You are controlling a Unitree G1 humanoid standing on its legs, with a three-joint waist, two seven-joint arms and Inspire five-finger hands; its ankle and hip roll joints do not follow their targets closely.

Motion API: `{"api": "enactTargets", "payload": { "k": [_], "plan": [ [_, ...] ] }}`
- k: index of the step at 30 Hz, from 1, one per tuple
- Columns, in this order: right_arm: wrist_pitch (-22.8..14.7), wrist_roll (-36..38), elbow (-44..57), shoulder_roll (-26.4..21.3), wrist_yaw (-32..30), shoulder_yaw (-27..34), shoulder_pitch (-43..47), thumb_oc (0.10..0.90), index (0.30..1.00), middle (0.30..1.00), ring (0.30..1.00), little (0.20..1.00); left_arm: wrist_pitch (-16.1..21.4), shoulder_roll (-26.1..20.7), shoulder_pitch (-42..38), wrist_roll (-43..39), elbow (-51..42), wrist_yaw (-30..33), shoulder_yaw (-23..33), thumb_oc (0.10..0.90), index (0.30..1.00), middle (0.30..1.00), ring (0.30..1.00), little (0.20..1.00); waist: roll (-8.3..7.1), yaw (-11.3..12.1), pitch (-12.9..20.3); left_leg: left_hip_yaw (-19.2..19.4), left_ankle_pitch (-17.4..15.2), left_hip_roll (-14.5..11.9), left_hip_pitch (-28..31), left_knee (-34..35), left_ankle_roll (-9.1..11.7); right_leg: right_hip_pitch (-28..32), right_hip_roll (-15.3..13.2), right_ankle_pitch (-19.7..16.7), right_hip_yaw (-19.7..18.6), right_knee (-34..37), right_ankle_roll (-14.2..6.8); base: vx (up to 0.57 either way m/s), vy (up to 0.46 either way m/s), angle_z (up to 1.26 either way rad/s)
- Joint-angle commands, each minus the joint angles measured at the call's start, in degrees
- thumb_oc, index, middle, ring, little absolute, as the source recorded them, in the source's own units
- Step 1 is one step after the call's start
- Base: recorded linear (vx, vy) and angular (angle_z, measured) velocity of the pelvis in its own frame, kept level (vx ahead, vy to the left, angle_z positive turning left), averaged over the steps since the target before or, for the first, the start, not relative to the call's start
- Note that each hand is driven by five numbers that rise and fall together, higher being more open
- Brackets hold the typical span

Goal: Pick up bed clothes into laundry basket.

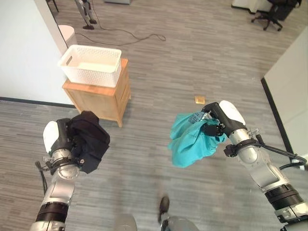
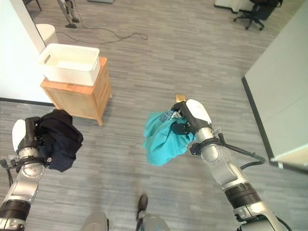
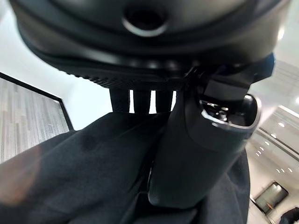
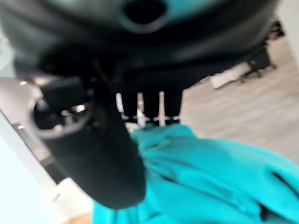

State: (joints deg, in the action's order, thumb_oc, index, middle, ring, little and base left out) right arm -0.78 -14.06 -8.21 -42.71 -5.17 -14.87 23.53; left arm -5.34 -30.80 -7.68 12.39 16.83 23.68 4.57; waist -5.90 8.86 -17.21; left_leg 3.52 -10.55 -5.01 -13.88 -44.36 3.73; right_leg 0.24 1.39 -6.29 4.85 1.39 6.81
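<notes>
My left hand [image 1: 67, 137] is shut on a bundled black garment [image 1: 90, 140], held up in the air at the lower left; its thumb [image 3: 187, 154] presses into the dark cloth [image 3: 84, 172]. My right hand [image 1: 216, 120] is shut on a teal garment [image 1: 190, 139] that hangs bunched below it, right of centre; in the right wrist view the thumb [image 4: 98, 158] lies against the teal cloth [image 4: 205, 177]. A white laundry basket [image 1: 91, 64] stands empty on a small wooden cabinet [image 1: 103, 98], ahead of my left hand and to the left of my right hand.
A white wall [image 1: 24, 48] runs behind the cabinet on the left. A white surface with a dark edge [image 1: 288, 91] is on the right. A small tan object [image 1: 200, 99] lies on the wood floor. An office chair [image 1: 272, 14] stands far back right.
</notes>
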Motion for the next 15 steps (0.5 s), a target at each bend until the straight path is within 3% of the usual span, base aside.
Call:
{"api": "enactTargets", "payload": {
  "k": [1, 2, 4, 5, 7, 8, 9, 10, 11, 13, 14, 15],
  "plan": [
    [-3.48, 2.15, 4.48, -5.05, -3.65, 3.63, 5.8, 0.4, 0.3, 0.3, 0.3, 0.3, 5.82, -4.11, -5.81, 1.39, -7.39, 3.5, 0.13, 0.4, 0.3, 0.3, 0.3, 0.3, 2.51, -1.59, 3.84, 3.18, 8.68, 1.21, 4.5, 21.58, -0.16, 5.62, -5.81, 4.32, 3.95, 3.61, -12.17, 0.37, -0.025, -0.65],
    [-3.5, 2.14, 4.54, -5.11, -3.62, 3.63, 5.65, 0.4, 0.3, 0.3, 0.3, 0.3, 5.8, -4.02, -5.65, 1.42, -7.49, 3.46, 0.15, 0.4, 0.3, 0.3, 0.3, 0.3, 2.34, -1.5, 3.99, 3.45, 8.8, 1.54, 5.01, 22.43, -0.35, 5.66, -6.14, 4.47, 3.84, 3.61, -12.33, 0.21, 0.001, -0.24],
    [-3.83, 1.87, 4.21, -6.1, -3.92, 4.23, 4.9, 0.4, 0.3, 0.3, 0.3, 0.3, 6.1, -4.16, -6.02, 1.66, -7.43, 3.29, -0.12, 0.4, 0.3, 0.3, 0.3, 0.3, 3.58, -1.55, 5.3, 9.21, 10.64, 2.97, 6.04, 32.33, -0.74, 7.1, -4.62, 6.88, 4.95, 3.61, -12.6, 0.35, -0.025, -0.38],
    [-3.68, 1.65, 3.63, -7.62, -4.74, 5.36, 4.69, 0.4, 0.3, 0.3, 0.3, 0.3, 6.08, -4.82, -7.36, 1.86, -7.54, 3.1, -0.86, 0.4, 0.3, 0.3, 0.3, 0.3, 4.79, -2.75, 6.21, 19.42, 13.85, 1.87, 5.19, 37.03, 0.08, 9.49, -3.12, 9.66, 7.58, 3.61, -12.41, 0.5, -0.034, -0.39],
    [-3.34, 1.59, 3.46, -8.92, -5.47, 6.38, 4.79, 0.4, 0.3, 0.3, 0.3, 0.3, 5.87, -5.59, -8.96, 2.11, -7.67, 2.58, -1.91, 0.4, 0.3, 0.3, 0.3, 0.3, 4.94, -4.15, 6.99, 27.36, 14.25, -0.19, 5.6, 38.9, 0.92, 11.84, -3.04, 11.91, 9.88, 3.38, -12.42, 0.44, 0.0, 0.01],
    [-3.01, 1.38, 3.8, -9.22, -5.41, 7.29, 4.36, 0.4, 0.3, 0.3, 0.3, 0.3, 5.52, -5.77, -9.46, 2.04, -7.68, 1.99, -2.17, 0.4, 0.3, 0.3, 0.3, 0.3, 4.88, -4.77, 7.56, 30.92, 13.9, -1.21, 7.49, 40.6, 0.15, 12.58, -2.97, 12.45, 11.68, 1.97, -12.35, 0.25, 0.031, 0.46],
    [-2.86, 1.32, 4.09, -9.2, -5.28, 7.5, 3.99, 0.4, 0.3, 0.3, 0.3, 0.3, 5.38, -5.79, -9.36, 2.0, -7.79, 1.8, -2.2, 0.4, 0.3, 0.3, 0.3, 0.3, 4.98, -4.79, 7.59, 30.82, 13.71, -0.8, 8.11, 41.53, -0.05, 12.58, -3.11, 12.96, 11.68, 1.35, -12.57, 0.42, 0.111, 0.28],
    [-2.56, -0.41, 5.19, -9.21, -4.33, 7.91, 3.44, 0.4, 0.3, 0.3, 0.3, 0.3, 4.9, -6.0, -8.37, 2.41, -7.39, 1.37, -1.61, 0.4, 0.3, 0.3, 0.3, 0.3, 4.63, -4.63, 9.08, 29.09, 12.69, 2.2, 11.19, 45.53, -3.0, 12.94, -3.88, 14.17, 13.15, -3.52, -13.71, 0.44, 0.121, 0.16],
    [-2.58, -1.27, 5.59, -9.49, -3.84, 8.18, 2.95, 0.4, 0.3, 0.3, 0.3, 0.3, 4.97, -6.02, -8.02, 2.61, -7.21, 1.11, -1.39, 0.4, 0.3, 0.3, 0.3, 0.3, 3.85, -4.53, 9.56, 28.47, 12.06, 2.88, 12.7, 46.78, -3.5, 12.73, -4.5, 12.95, 13.8, -7.2, -15.03, 0.54, 0.136, 0.15],
    [-2.77, -2.12, 7.2, -9.92, -3.04, 8.51, 3.31, 0.4, 0.3, 0.3, 0.3, 0.3, 4.61, -6.27, -7.22, 2.45, -6.94, 1.26, -1.22, 0.4, 0.3, 0.3, 0.3, 0.3, 2.66, -4.54, 9.82, 28.1, 10.59, 4.25, 15.64, 48.58, -5.16, 10.47, -7.29, 9.08, 14.91, -16.97, -19.77, 0.28, 0.087, 0.48],
    [-2.74, -2.14, 7.25, -9.89, -3.0, 8.49, 3.33, 0.4, 0.3, 0.3, 0.3, 0.3, 4.61, -6.29, -7.16, 2.44, -6.97, 1.28, -1.16, 0.4, 0.3, 0.3, 0.3, 0.3, 2.63, -4.61, 9.77, 28.09, 10.44, 4.5, 15.66, 48.62, -5.41, 10.12, -7.66, 9.3, 14.81, -17.79, -20.17, 0.3, 0.082, 0.67],
    [-2.73, -2.86, 8.43, -11.24, -2.71, 8.07, 5.27, 0.4, 0.3, 0.3, 0.3, 0.3, 4.13, -6.81, -6.76, 2.49, -6.73, 1.17, -1.15, 0.4, 0.3, 0.3, 0.3, 0.3, 2.43, -4.83, 9.71, 27.72, 9.05, 4.1, 18.37, 48.99, -6.22, 6.95, -10.86, 2.87, 15.49, -29.46, -21.81, 0.19, 0.056, 0.59]
  ]
}}
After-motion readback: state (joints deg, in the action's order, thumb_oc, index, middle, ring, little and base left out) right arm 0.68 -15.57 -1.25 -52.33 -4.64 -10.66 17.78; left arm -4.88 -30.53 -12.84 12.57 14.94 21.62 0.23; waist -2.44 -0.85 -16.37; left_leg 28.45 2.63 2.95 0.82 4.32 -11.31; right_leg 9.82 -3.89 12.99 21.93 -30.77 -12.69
